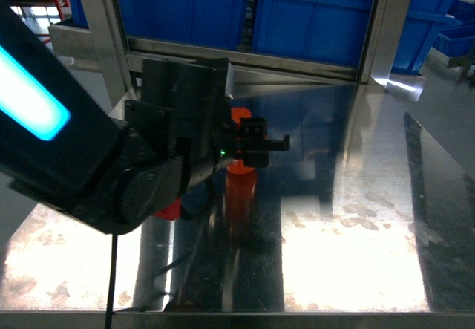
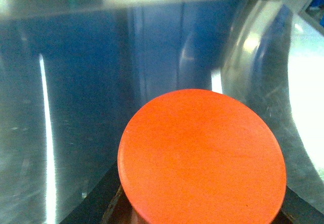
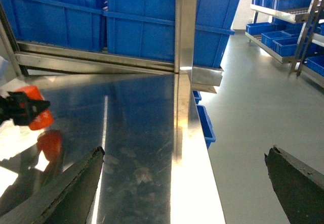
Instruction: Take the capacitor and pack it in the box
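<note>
Orange dominates the left wrist view: the flat round end face of the orange cylindrical capacitor (image 2: 202,155) fills the frame from centre toward 5 o'clock, with dark finger surfaces just visible under it at the lower edge. In the head view the left gripper (image 1: 249,145) sits clamped around the capacitor's upper part, above the reflective stainless-steel table (image 1: 349,217); whether the part clears the surface or rests on it cannot be told, since an orange reflection merges with it below. The right gripper (image 3: 185,183) is spread wide with nothing between its dark fingers (image 3: 71,183), hanging over the table's right edge at 6 o'clock in its own view. Risk 1: the smooth cylinder may slip or tilt in the grasp during transfer. Risk 2: the pale peach-pink box appears in no view, so the place target is unconfirmed; moving blind could drop the part on the table. Risk 3: at 12 o'clock, the metal frame post (image 3: 185,27) and stacked blue plastic bins (image 3: 142,16) stand close behind, so a high swing could strike them.
</note>
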You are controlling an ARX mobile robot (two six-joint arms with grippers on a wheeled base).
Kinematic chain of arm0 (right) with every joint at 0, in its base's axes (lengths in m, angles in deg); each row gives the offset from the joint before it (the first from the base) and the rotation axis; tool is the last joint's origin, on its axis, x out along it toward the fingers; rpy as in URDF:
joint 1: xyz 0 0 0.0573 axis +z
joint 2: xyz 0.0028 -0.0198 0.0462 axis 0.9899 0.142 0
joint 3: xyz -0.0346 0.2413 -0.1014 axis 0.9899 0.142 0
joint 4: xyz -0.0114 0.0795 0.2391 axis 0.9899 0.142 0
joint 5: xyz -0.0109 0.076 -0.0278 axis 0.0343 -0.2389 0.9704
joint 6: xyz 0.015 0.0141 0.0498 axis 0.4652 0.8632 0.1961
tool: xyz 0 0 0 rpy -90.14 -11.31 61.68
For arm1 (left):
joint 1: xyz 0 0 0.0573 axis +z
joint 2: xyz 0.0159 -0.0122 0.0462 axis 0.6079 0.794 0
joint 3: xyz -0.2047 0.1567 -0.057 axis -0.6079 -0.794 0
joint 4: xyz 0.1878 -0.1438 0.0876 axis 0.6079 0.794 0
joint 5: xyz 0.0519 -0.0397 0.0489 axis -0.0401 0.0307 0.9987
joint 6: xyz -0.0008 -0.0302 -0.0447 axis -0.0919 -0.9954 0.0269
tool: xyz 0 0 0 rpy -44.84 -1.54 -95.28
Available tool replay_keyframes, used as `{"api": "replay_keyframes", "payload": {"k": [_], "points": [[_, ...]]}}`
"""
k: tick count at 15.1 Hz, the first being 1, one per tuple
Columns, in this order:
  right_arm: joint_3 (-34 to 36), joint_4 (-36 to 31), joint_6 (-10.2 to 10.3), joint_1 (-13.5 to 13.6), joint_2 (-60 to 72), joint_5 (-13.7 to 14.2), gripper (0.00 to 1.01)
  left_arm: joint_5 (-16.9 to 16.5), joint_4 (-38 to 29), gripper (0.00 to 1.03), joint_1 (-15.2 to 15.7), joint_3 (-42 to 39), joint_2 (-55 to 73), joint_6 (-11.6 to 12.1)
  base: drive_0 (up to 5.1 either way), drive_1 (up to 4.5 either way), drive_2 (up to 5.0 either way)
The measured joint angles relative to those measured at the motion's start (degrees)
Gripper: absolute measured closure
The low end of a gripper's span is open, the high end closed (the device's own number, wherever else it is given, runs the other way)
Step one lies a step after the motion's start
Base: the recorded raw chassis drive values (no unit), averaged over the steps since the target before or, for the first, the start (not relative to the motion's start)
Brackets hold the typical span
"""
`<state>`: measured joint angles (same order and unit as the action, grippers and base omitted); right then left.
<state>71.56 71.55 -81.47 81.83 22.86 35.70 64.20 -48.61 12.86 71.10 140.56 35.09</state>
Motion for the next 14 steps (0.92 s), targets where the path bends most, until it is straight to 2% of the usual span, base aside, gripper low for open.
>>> {"api": "replay_keyframes", "payload": {"k": [4, 7, 8, 10, 12, 13, 14], "points": [[0.0, 0.0, 0.0, 0.0, 0.0, 0.0, 0.03, 4.7, -5.3, 0.58, 6.6, -21.1, -30.6, 0.5, 0.0, 0.00, 0.0], [0.0, 0.0, 0.0, 0.0, 0.0, 0.0, 0.03, 6.1, 0.2, 0.58, 7.5, -35.4, -52.2, 3.4, 0.0, 0.00, 0.0], [0.0, 0.0, 0.0, 0.0, 0.0, 0.0, 0.03, 5.6, 3.4, 0.58, 7.5, -37.6, -59.7, 3.2, 0.0, 0.00, 0.0], [0.0, 0.0, 0.0, 0.0, 0.0, 0.0, 0.03, 6.8, 10.8, 0.58, 5.7, -39.5, -76.1, 3.1, 0.0, 0.00, 0.0], [0.0, 0.0, 0.0, 0.0, 0.0, 0.0, 0.03, 6.8, 10.3, 0.58, 5.3, -39.6, -80.8, 3.1, 0.0, 0.00, 0.0], [0.0, 0.0, 0.0, 0.0, 0.0, 0.0, 0.03, 7.3, 12.3, 0.58, 5.3, -39.5, -80.1, 3.4, 0.0, 0.00, 0.0], [0.0, -0.1, 0.0, 0.0, 0.0, 0.0, 0.03, 10.3, 22.0, 0.58, 5.9, -39.2, -81.0, 6.5, 0.0, 0.00, 0.0]]}}
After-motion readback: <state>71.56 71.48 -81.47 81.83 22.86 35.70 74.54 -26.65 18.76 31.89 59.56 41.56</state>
